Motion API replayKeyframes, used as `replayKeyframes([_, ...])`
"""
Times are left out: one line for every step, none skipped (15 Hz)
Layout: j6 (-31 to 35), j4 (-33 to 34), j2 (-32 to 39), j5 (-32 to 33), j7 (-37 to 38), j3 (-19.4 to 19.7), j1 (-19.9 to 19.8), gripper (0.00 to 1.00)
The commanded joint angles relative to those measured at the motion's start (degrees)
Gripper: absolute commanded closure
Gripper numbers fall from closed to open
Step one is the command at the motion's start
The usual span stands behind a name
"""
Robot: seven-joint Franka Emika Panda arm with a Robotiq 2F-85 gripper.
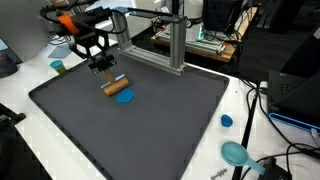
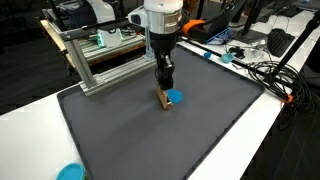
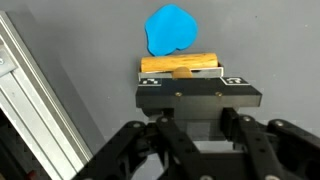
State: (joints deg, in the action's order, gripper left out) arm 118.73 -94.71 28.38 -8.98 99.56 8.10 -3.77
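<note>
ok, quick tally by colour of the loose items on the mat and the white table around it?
Tan: 1, the wooden roller in my gripper
Blue: 2, the blue blob beside the roller and the small blue piece on the table
Teal or light blue: 2, the teal cup and the light-blue round item
Grey: 1, the small piece by the light-blue round item
Total: 6

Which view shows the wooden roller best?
Wrist view: the roller lies close and unhidden, long side across the picture, beside the blue piece. Both exterior views show it only as a small tan shape in the gripper.
</note>
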Motion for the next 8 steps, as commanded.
replayKeyframes([0.46,-7.54,-9.21,-3.12,-0.64,-0.78,-0.07,0.78])
replayKeyframes([-0.13,-8.77,-11.26,-3.73,-0.9,-1.1,0.1,0.78])
replayKeyframes([0.04,-10.51,-14.02,-4.04,0.03,-1.29,0.69,0.78])
replayKeyframes([-0.24,-11.93,-16.42,-4.0,1.06,-1.45,1.25,0.78])
replayKeyframes([-0.4,-13.65,-18.97,-2.81,5.24,-1.13,2.4,0.78])
replayKeyframes([-0.14,-15.21,-21.1,-1.63,10.1,-0.97,3.31,0.78])
replayKeyframes([0.64,-16.86,-23.0,-0.78,14.96,-1.14,4.01,0.78])
replayKeyframes([0.66,-18.44,-24.77,-0.23,18.34,-1.69,4.4,0.78])
